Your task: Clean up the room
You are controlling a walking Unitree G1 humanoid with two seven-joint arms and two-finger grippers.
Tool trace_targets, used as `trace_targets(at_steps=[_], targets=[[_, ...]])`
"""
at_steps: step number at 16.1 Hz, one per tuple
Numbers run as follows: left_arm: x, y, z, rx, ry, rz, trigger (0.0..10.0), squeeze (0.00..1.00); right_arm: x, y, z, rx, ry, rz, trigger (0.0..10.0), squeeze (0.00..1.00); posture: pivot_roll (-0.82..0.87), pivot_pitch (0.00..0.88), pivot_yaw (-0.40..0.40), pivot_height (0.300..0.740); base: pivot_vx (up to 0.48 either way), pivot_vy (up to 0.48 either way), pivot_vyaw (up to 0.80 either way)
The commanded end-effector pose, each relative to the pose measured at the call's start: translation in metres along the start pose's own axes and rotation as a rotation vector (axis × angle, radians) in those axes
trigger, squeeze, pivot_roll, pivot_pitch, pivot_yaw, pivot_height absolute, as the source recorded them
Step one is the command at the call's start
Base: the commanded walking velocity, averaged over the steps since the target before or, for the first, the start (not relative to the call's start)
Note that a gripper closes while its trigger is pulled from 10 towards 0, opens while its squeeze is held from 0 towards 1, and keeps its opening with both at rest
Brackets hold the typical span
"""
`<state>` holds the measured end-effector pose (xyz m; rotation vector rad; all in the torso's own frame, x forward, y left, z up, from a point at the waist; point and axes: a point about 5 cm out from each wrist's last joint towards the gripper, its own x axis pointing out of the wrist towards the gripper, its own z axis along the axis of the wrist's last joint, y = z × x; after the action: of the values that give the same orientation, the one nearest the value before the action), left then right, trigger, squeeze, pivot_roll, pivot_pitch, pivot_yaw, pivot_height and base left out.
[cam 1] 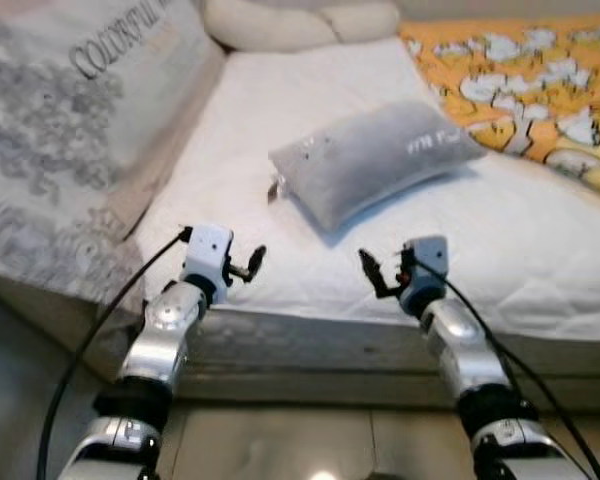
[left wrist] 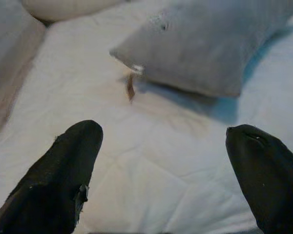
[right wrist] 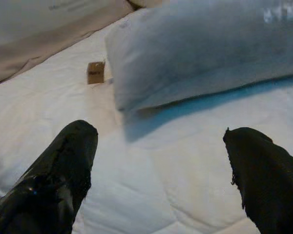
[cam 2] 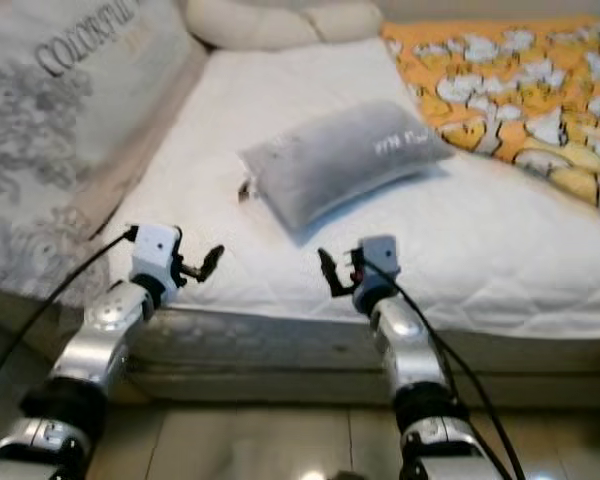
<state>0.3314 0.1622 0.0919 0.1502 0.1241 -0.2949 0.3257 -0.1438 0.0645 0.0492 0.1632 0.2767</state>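
Left eye view shows the soft grey rectangular fabric pillow (cam 1: 375,158) lying askew in the middle of the white quilted mattress (cam 1: 280,270), with a small brown tag (right wrist: 95,72) at its near corner, well beyond both grippers. The left gripper (cam 1: 248,264) and right gripper (cam 1: 374,272) hover over the mattress's near edge with their jaws apart, empty. As I judge it, a reach from here could pinch only loose cover fabric so the limp pillow sags or slips free, or snag the quilted sheet beneath and drag it towards the orange patterned blanket (cam 1: 540,80).
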Motion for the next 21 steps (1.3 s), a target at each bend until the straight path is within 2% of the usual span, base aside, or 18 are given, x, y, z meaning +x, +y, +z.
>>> trace_targets(at_steps=[1,5,7,8,9,10,11,13,17,18,21], targets=[[-0.003,0.013,0.0,-0.03,-0.009,0.062,10.0,0.0,0.005,0.01,0.003,0.019,-0.007,0.021,10.0,0.0,-0.05,0.0,0.088,0.74,0.0,0.0,0.0],[-0.003,0.015,0.0,-0.052,-0.008,0.067,10.0,0.0,0.006,0.007,0.007,0.017,-0.023,-0.02,10.0,0.0,-0.05,0.0,0.087,0.74,0.0,0.0,0.0],[-0.003,0.016,-0.002,-0.061,0.004,0.074,10.0,0.0,0.007,0.004,0.01,0.013,-0.041,-0.043,10.0,0.0,-0.05,0.0,0.087,0.74,0.0,0.0,-0.8],[-0.003,0.016,-0.002,-0.063,0.003,0.076,10.0,0.0,0.007,0.001,0.012,-0.015,-0.048,-0.063,10.0,0.0,-0.05,0.0,0.087,0.74,0.0,0.0,-0.8],[-0.003,0.016,-0.003,-0.063,0.004,0.077,10.0,0.0,0.007,-0.003,0.016,-0.099,-0.057,-0.108,10.0,0.0,-0.05,0.0,0.087,0.74,0.0,0.0,-0.8],[-0.003,0.016,-0.003,-0.064,0.004,0.077,10.0,0.0,0.007,-0.004,0.016,-0.086,-0.058,-0.107,10.0,0.0,-0.05,0.0,0.087,0.74,0.0,0.0,-0.8],[-0.003,0.017,-0.003,-0.074,0.003,0.081,10.0,0.0,0.008,-0.002,0.016,-0.027,-0.061,-0.084,10.0,0.0,-0.05,0.0,0.087,0.74,0.0,0.0,-0.8],[-0.004,0.018,-0.004,-0.087,0.006,0.088,10.0,0.0,0.007,-0.002,0.018,-0.023,-0.071,-0.087,10.0,0.0,-0.05,0.0,0.087,0.74,0.0,0.0,-0.8],[-0.006,0.024,-0.009,-0.101,0.022,0.127,10.0,0.0,0.007,-0.001,0.017,-0.083,-0.081,-0.12,10.0,0.0,-0.05,0.0,0.082,0.74,0.0,0.0,-0.8],[-0.009,0.03,-0.011,-0.099,0.025,0.162,10.0,0.0,0.006,0.0,0.014,-0.115,-0.075,-0.12,10.0,0.0,-0.04,0.0,0.076,0.74,0.0,0.0,-0.8],[-0.012,0.036,-0.013,-0.105,0.026,0.188,10.0,0.0,0.005,0.005,0.012,-0.093,-0.067,-0.074,10.0,0.0,-0.04,0.0,0.075,0.74,0.0,0.0,0.0]])
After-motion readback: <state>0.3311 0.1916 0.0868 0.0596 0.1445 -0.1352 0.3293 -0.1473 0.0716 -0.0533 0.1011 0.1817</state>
